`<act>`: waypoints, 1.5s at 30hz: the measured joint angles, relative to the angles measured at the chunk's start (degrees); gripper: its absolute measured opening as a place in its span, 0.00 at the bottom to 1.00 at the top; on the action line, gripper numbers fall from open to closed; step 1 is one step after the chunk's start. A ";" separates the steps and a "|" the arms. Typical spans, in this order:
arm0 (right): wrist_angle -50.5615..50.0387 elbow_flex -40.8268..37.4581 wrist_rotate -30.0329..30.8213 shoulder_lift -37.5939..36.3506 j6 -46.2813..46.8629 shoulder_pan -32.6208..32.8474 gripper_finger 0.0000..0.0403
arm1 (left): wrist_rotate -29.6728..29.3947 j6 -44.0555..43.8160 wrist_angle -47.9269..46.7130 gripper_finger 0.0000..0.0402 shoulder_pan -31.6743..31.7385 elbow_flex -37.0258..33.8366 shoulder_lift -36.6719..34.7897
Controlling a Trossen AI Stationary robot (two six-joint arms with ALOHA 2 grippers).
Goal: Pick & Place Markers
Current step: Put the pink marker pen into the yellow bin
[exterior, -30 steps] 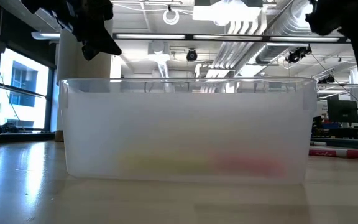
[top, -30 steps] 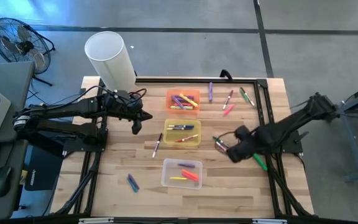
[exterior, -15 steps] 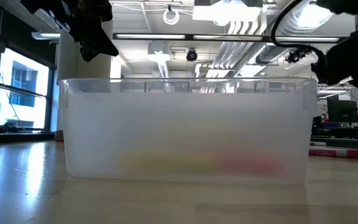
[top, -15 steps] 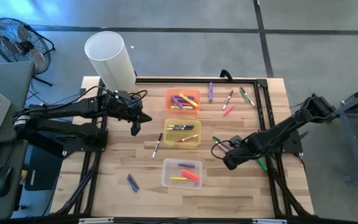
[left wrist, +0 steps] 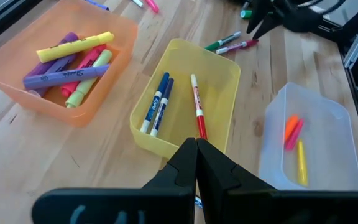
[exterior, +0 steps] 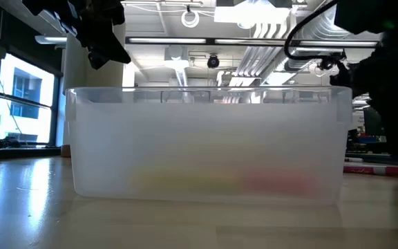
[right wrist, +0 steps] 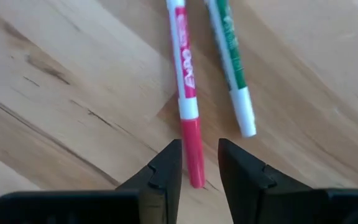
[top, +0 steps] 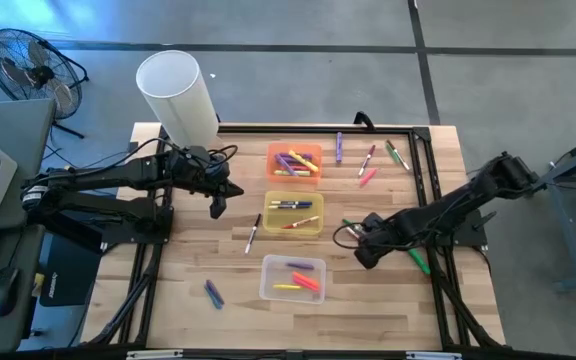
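Observation:
Markers lie in the orange bin (top: 295, 161), the yellow bin (top: 294, 213) and the clear bin (top: 293, 278), and loose on the table. A white marker with a red cap (right wrist: 184, 81) and a green marker (right wrist: 232, 62) lie side by side on the wood right of the yellow bin. My right gripper (right wrist: 199, 163) is open and low over the table (top: 360, 255); its fingers stand on either side of the red cap's end (right wrist: 192, 155). I cannot tell whether they touch it. My left gripper (left wrist: 196, 149) (top: 218, 205) is shut and empty, raised left of the yellow bin.
Loose markers (top: 253, 235) lie left of the yellow bin, near the front left (top: 213, 292) and at the back right (top: 368, 165). Another green marker (top: 420, 262) lies under my right arm. A white cylinder (top: 178, 95) stands at the back left. Black frame rails run along both table sides.
My right gripper has gone down toward the table and a little toward its left and near edges, ending over the red-capped marker. The markers have stayed in place.

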 joint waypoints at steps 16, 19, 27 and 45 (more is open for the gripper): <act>1.99 4.41 -3.39 14.20 -7.69 -1.53 0.06 | -0.22 -0.62 0.10 0.00 0.00 0.00 0.00; 2.31 3.93 -2.64 12.32 -7.10 -1.49 0.06 | -0.24 -0.62 0.12 0.00 0.00 0.00 0.01; -2.16 4.89 0.23 0.54 -4.62 -1.87 0.06 | -1.09 -0.60 0.15 0.00 -0.01 0.00 0.00; -14.55 44.99 7.57 17.84 -51.28 -22.29 0.06 | -1.11 -0.36 1.37 0.00 0.00 0.00 0.07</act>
